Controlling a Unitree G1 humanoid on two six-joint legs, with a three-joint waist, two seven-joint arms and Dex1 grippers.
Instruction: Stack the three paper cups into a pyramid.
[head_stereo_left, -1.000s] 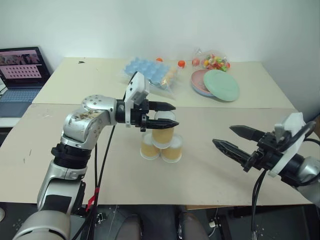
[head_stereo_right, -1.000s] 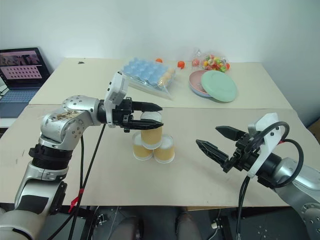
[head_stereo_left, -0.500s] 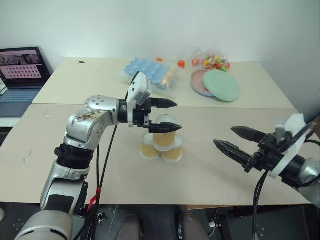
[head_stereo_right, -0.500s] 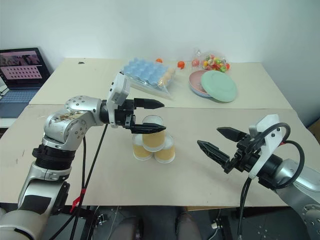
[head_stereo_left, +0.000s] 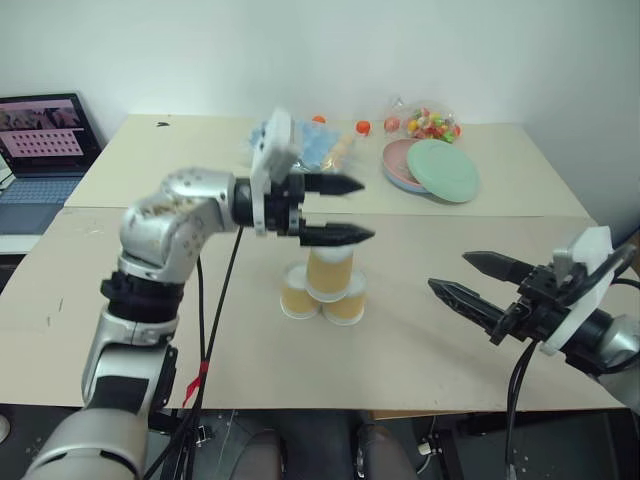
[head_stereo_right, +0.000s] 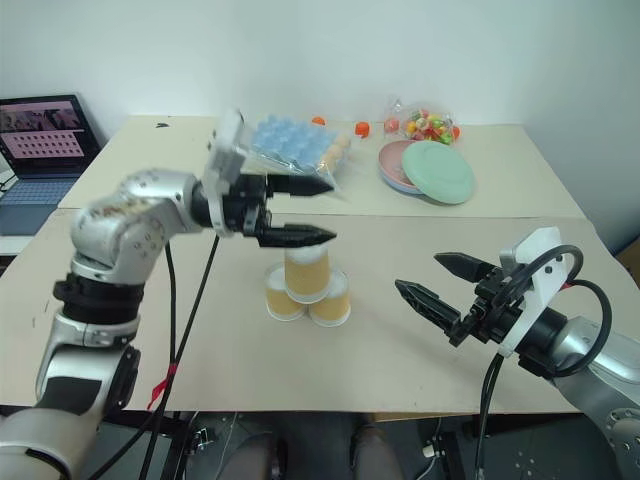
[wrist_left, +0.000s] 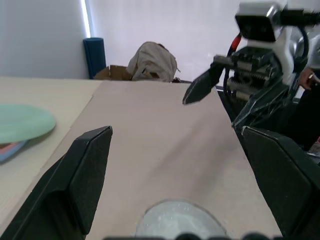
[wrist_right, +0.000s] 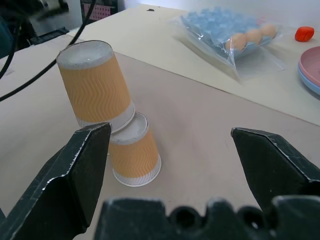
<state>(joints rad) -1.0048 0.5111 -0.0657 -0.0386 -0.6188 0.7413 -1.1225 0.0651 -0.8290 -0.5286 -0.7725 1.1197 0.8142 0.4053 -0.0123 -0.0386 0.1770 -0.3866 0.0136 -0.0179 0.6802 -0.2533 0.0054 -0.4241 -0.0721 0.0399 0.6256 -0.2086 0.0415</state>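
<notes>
Cups: the 3 paper cups sit in the middle of the tabletop (head_stereo_left: 200, 320), all upside down. 2 bottom cups stand side by side and touch, the left bottom cup (head_stereo_left: 298, 291) and the right bottom cup (head_stereo_left: 345, 299). The top cup (head_stereo_left: 329, 270) rests across both.

Top cup tilt: from the right wrist view the top cup (wrist_right: 96, 82) looks a bit tipped, and I can see only 1 bottom cup (wrist_right: 135, 149) under it. I cannot tell how flat it sits.

Left hand: the left hand (head_stereo_left: 345, 210) is open and holds nothing. It points sideways, toward the robot's right. Its 2 fingers are wide apart.

Which way the cups lie: the top cup is just below the left hand's lower finger (head_stereo_left: 335, 235). There is a small gap, so they do not touch. In the left wrist view the white base of the cup (wrist_left: 177, 222) shows low between the fingers.

Right hand: the right hand (head_stereo_left: 480, 280) is open and empty too. It is well apart from the cups, off to the robot's right, and its fingers point toward them.

Nearer hand: the left hand is much nearer.

Next move: the pyramid looks built, so I think the left hand only needs to go up and away without bumping the top cup.
</notes>
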